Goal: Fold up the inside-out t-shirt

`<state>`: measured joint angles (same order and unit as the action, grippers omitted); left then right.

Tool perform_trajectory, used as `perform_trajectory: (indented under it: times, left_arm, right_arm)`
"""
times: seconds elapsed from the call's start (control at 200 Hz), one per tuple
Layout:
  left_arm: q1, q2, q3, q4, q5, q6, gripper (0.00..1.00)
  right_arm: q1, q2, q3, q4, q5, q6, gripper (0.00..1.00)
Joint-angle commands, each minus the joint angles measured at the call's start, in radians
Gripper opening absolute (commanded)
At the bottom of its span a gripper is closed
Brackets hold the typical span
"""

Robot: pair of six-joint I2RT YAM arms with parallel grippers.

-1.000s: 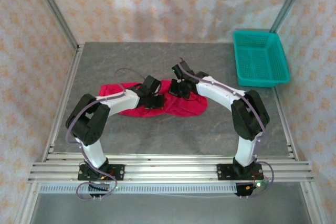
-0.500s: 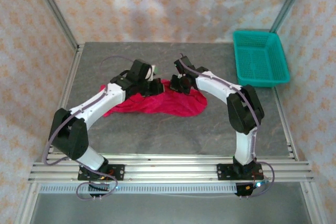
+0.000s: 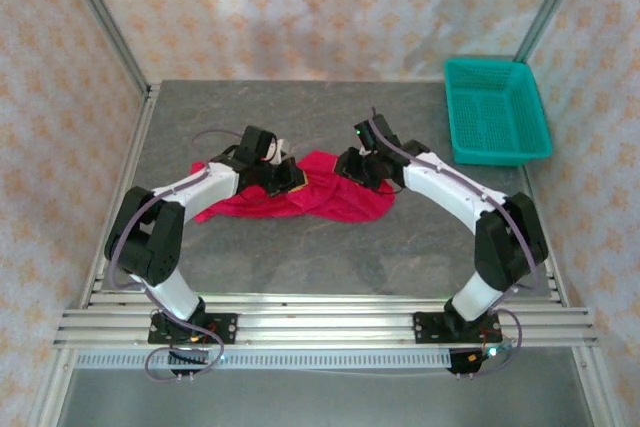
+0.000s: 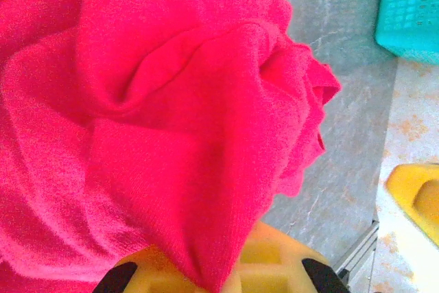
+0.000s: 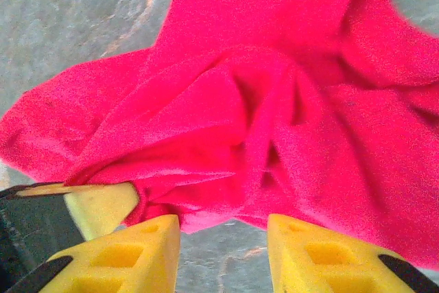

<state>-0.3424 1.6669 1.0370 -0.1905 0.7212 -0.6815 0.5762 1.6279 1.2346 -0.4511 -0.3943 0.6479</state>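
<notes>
The left gripper [image 3: 286, 180] is clamped on the t-shirt [image 3: 330, 203]; the right gripper [image 3: 353, 168], over its right part, gapes partly, empty.

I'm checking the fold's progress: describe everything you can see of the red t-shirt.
The t-shirt is bright red, soft fabric, lying crumpled in a low, wide heap on the grey table, apart from the teal basket. Deep creases run through it; no neat fold yet. The left fingers pinch a fold of it; the right fingers stand open at its edge, gripping nothing.
</notes>
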Motion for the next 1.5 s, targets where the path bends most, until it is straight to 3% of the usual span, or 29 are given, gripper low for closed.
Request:
perform_trajectory:
  times: [0.0, 0.325, 0.355, 0.45, 0.625, 0.746, 0.976, 1.066, 1.231, 1.331, 1.406, 1.451, 1.496]
  left_arm:
    - [0.0, -0.016, 0.006, 0.031, 0.026, -0.003, 0.0]
    - [0.002, -0.033, 0.003, 0.02, 0.031, -0.007, 0.0]
    - [0.002, -0.037, 0.006, 0.018, 0.034, -0.009, 0.0]
    - [0.011, -0.044, 0.022, -0.002, 0.052, -0.006, 0.0]
    - [0.093, -0.09, 0.072, -0.066, 0.083, -0.004, 0.02]
    - [0.121, -0.111, 0.139, -0.101, 0.095, -0.007, 0.08]
    - [0.135, -0.096, 0.145, 0.033, 0.187, -0.119, 0.38]
    - [0.151, -0.101, 0.133, 0.062, 0.201, -0.143, 0.33]
    - [0.179, -0.121, 0.128, -0.07, 0.16, -0.047, 0.32]
    - [0.232, -0.158, 0.082, -0.218, 0.083, 0.057, 0.34]
    - [0.306, -0.207, -0.001, -0.277, 0.013, 0.091, 0.39]
    - [0.345, -0.245, -0.046, -0.318, -0.055, 0.114, 0.4]
    - [0.378, -0.279, -0.082, -0.359, -0.132, 0.136, 0.41]
  right_arm:
    - [0.035, 0.046, -0.021, 0.097, -0.02, 0.058, 0.39]
    - [0.04, 0.274, 0.091, 0.251, -0.038, 0.179, 0.41]
    - [0.04, 0.286, 0.102, 0.249, -0.028, 0.18, 0.35]
    - [0.032, 0.285, 0.13, 0.193, 0.015, 0.164, 0.0]
    - [-0.012, 0.175, 0.122, -0.039, 0.105, 0.009, 0.0]
    - [-0.038, 0.122, 0.072, -0.085, 0.091, -0.042, 0.0]
    - [-0.029, 0.122, 0.075, -0.09, 0.044, -0.061, 0.0]
    - [-0.029, 0.117, 0.068, -0.096, 0.048, -0.067, 0.0]
    - [-0.035, 0.091, 0.087, -0.125, 0.037, -0.088, 0.0]
    - [-0.051, 0.069, 0.133, -0.263, 0.182, -0.125, 0.0]
    - [-0.052, 0.032, 0.135, -0.34, 0.393, -0.145, 0.16]
    - [-0.051, 0.007, 0.117, -0.334, 0.406, -0.15, 0.32]
    - [-0.044, -0.014, 0.097, -0.308, 0.364, -0.143, 0.38]
